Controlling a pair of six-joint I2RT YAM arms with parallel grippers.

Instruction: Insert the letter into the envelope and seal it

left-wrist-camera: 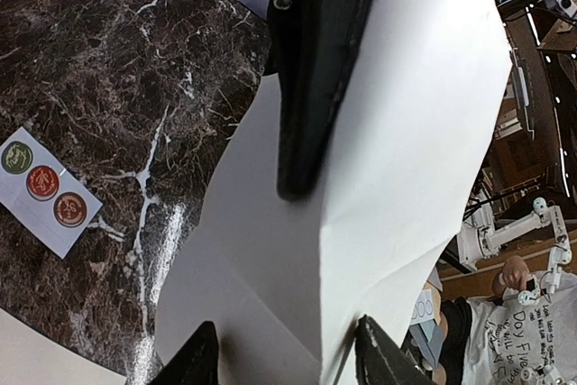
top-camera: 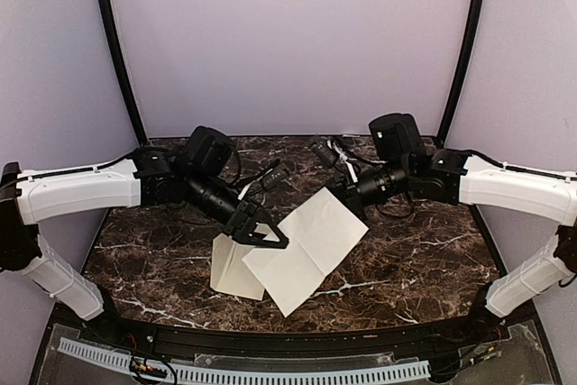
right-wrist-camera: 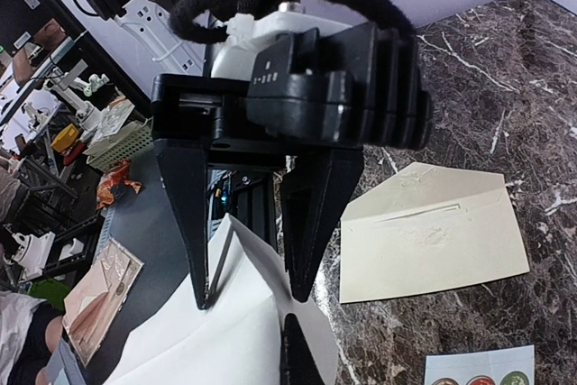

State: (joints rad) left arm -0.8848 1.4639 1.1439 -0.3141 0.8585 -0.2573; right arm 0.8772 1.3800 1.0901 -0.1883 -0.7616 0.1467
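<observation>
The letter (top-camera: 302,245), a white creased sheet, is held up off the table at a slant. My right gripper (top-camera: 345,191) is shut on its far corner; in the left wrist view it shows as one dark wedge (left-wrist-camera: 299,182) pressed on the sheet. My left gripper (top-camera: 266,236) is at the sheet's near-left edge. Its jaws stand apart with a raised fold of the letter (left-wrist-camera: 297,313) between them, and its fingers (right-wrist-camera: 203,295) are not yet closed on the paper. The cream envelope (right-wrist-camera: 433,241) lies flat on the table, flap side up, partly under the letter (top-camera: 230,272).
A small white sticker strip (left-wrist-camera: 45,187) with three round coloured dots lies on the dark marble table (top-camera: 415,259), near the envelope (right-wrist-camera: 478,369). Purple walls stand behind and at both sides. The arms' bases and a cable rail sit at the near edge.
</observation>
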